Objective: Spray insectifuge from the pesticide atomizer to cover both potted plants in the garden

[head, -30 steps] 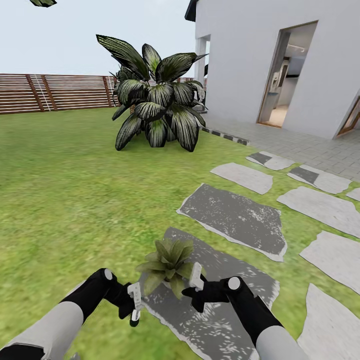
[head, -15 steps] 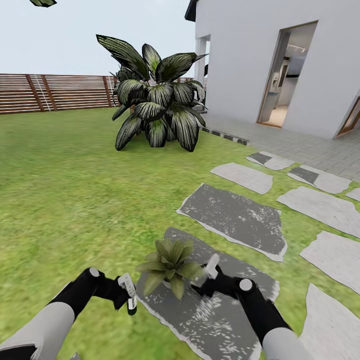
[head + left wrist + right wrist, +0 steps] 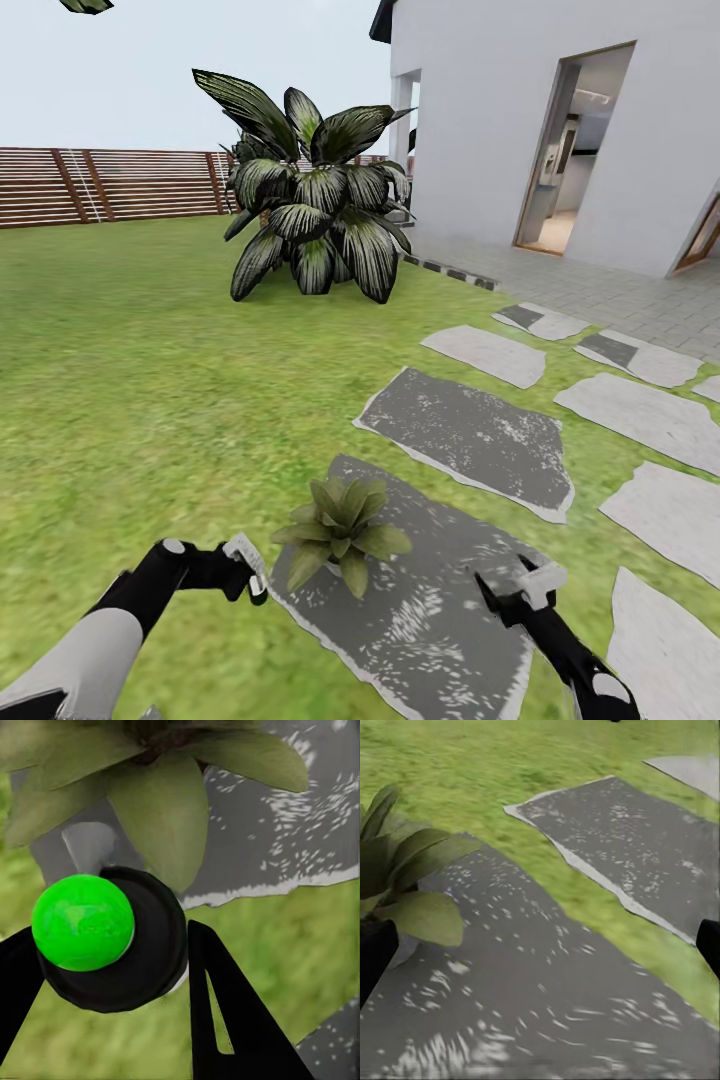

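Observation:
One potted plant (image 3: pixel 340 528), a low rosette of pointed green leaves, stands on a dark grey stepping stone (image 3: pixel 440 620). My left gripper (image 3: pixel 246 562) sits just left of it, shut on the pesticide atomizer (image 3: pixel 243 549). In the left wrist view the atomizer (image 3: pixel 112 945) shows end-on as a dark round bottle with a bright green tip, with the plant's leaves (image 3: pixel 161 802) close behind it. My right gripper (image 3: pixel 533 583) is off to the plant's right over the stone, open and holding nothing. The plant (image 3: pixel 405 877) shows at the edge of the right wrist view.
A big striped, long-leaved plant (image 3: pixel 315 200) stands on the lawn ahead. Behind it runs a brown slatted fence (image 3: pixel 110 185). A white house wall (image 3: pixel 480 120) with an open doorway (image 3: pixel 570 150) is at the right. More stepping stones (image 3: pixel 465 430) lead to grey paving (image 3: pixel 620 290).
My right gripper has swung away from the plant, out to the right and lower. My left gripper has drifted slightly left with the atomizer. The plant has stayed put.

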